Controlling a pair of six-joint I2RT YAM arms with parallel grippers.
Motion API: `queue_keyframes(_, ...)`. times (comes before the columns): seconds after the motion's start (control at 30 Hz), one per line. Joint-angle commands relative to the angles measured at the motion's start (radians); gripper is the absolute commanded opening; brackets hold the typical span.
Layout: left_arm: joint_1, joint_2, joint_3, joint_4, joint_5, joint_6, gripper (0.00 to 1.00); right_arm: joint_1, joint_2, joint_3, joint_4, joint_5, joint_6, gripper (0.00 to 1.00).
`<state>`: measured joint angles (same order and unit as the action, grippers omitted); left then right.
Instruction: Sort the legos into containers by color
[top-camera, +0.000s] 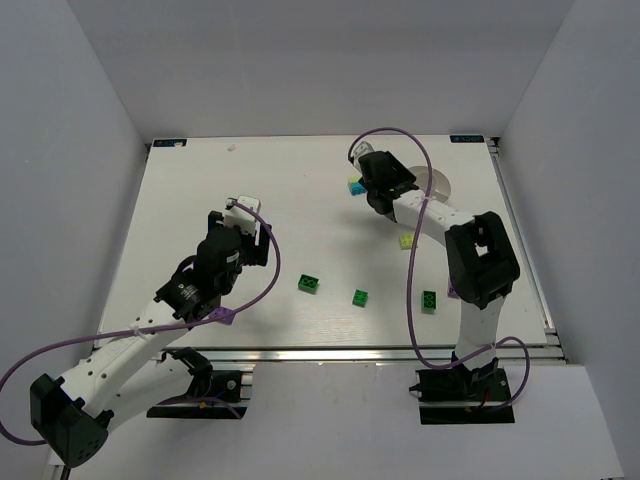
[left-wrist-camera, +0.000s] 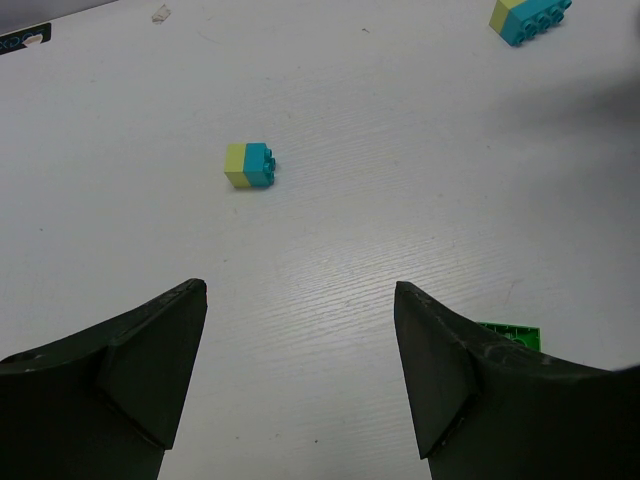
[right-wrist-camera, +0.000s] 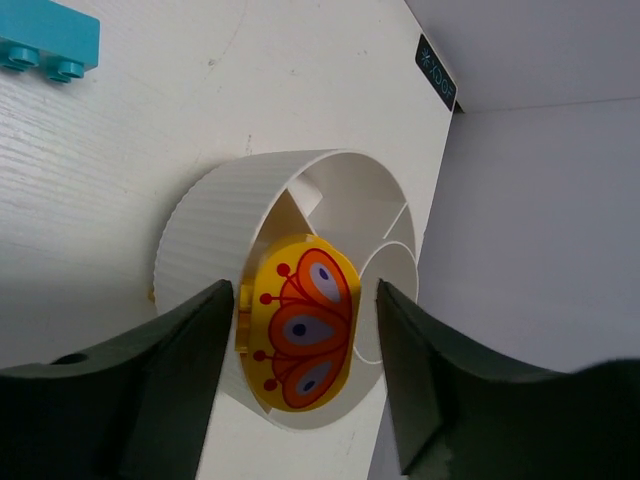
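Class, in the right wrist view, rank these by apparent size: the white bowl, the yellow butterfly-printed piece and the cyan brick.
1. white bowl
2. yellow butterfly-printed piece
3. cyan brick, cropped by the frame edge and farther from the camera, so its true size is unsure.

You were in a robotics lab cell: a white bench (top-camera: 300, 190) boxed in by plain white walls (top-camera: 60, 200), the left arm (top-camera: 140, 340) and right arm (top-camera: 480, 270) clamped to its metal rail (top-camera: 330, 352).
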<state>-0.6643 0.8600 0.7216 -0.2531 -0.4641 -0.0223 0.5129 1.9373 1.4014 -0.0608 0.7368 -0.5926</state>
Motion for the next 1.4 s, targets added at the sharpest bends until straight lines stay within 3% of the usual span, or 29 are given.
queue_keyframes(0.0, 0.0, -0.024, 0.012, 0.018, 0.001, 0.005, 0.85, 0.001, 0.002, 0.047, 0.0, 0.023, -0.006, 0.67)
queue_keyframes(0.03, 0.0, -0.024, 0.012, 0.018, 0.001, 0.005, 0.85, 0.004, -0.003, 0.047, -0.005, 0.021, -0.003, 0.73)
queue_keyframes(0.2, 0.0, -0.024, 0.01, 0.018, 0.001, 0.004, 0.85, 0.004, -0.011, 0.051, -0.019, 0.019, 0.005, 0.79)
queue_keyframes(0.37, 0.0, -0.024, 0.012, 0.018, 0.001, 0.005, 0.85, 0.004, -0.027, 0.057, -0.03, 0.012, 0.017, 0.8)
queue_keyframes(0.5, 0.0, -0.024, 0.012, 0.018, -0.001, 0.004, 0.85, 0.007, -0.087, 0.123, -0.149, -0.059, 0.091, 0.8)
queue_keyframes(0.63, 0.0, -0.021, 0.01, 0.02, -0.001, 0.004, 0.85, 0.004, -0.194, 0.2, -0.276, -0.293, 0.178, 0.81)
queue_keyframes(0.77, 0.0, -0.018, 0.007, 0.02, -0.004, -0.002, 0.84, -0.002, -0.383, 0.162, -0.319, -0.569, 0.204, 0.82)
queue_keyframes(0.8, 0.0, -0.015, 0.009, 0.018, -0.002, -0.004, 0.83, -0.005, -0.415, 0.145, -0.338, -0.773, 0.201, 0.75)
queue_keyframes(0.83, 0.0, -0.015, 0.009, 0.018, 0.001, -0.013, 0.78, -0.007, -0.443, 0.095, -0.373, -0.86, 0.197, 0.67)
queue_keyframes(0.87, 0.0, -0.013, 0.006, 0.017, 0.004, -0.014, 0.61, -0.013, -0.49, 0.059, -0.395, -0.978, 0.182, 0.57)
queue_keyframes(0.9, 0.0, -0.015, 0.006, 0.02, 0.011, -0.016, 0.48, -0.014, -0.515, 0.018, -0.41, -1.193, 0.141, 0.36)
queue_keyframes(0.93, 0.0, -0.01, 0.007, 0.015, 0.015, -0.028, 0.32, -0.014, -0.531, -0.025, -0.428, -1.296, 0.114, 0.3)
queue_keyframes(0.97, 0.0, -0.004, 0.013, 0.009, 0.013, -0.036, 0.02, -0.013, -0.558, -0.112, -0.462, -1.398, 0.084, 0.28)
queue_keyframes(1.0, 0.0, 0.0, 0.018, 0.008, 0.012, -0.054, 0.0, -0.011, -0.567, -0.154, -0.474, -1.554, 0.054, 0.27)
queue_keyframes(1.07, 0.0, 0.026, 0.03, -0.012, -0.001, -0.082, 0.0, -0.01, -0.595, -0.263, -0.441, -1.645, 0.053, 0.36)
queue_keyframes(1.1, 0.0, 0.043, 0.054, -0.021, -0.005, -0.094, 0.0, -0.011, -0.607, -0.287, -0.42, -1.659, 0.06, 0.58)
queue_keyframes(1.13, 0.009, 0.065, 0.074, -0.061, -0.013, -0.132, 0.0, -0.013, -0.623, -0.31, -0.401, -1.641, 0.074, 0.69)
queue_keyframes(1.17, 0.009, 0.121, 0.096, -0.081, -0.024, -0.155, 0.03, -0.011, -0.649, -0.335, -0.355, -1.602, 0.117, 0.75)
queue_keyframes(1.2, 0.009, 0.155, 0.132, -0.104, -0.025, -0.178, 0.25, -0.011, -0.662, -0.343, -0.334, -1.52, 0.143, 0.79)
queue_keyframes(1.3, 0.066, 0.305, 0.191, -0.182, 0.045, -0.263, 0.73, -0.025, -0.693, -0.366, -0.275, -1.423, 0.223, 0.81)
queue_keyframes(1.37, 0.115, 0.37, 0.251, -0.224, 0.14, -0.33, 0.79, -0.039, -0.715, -0.381, -0.257, -1.432, 0.246, 0.8)
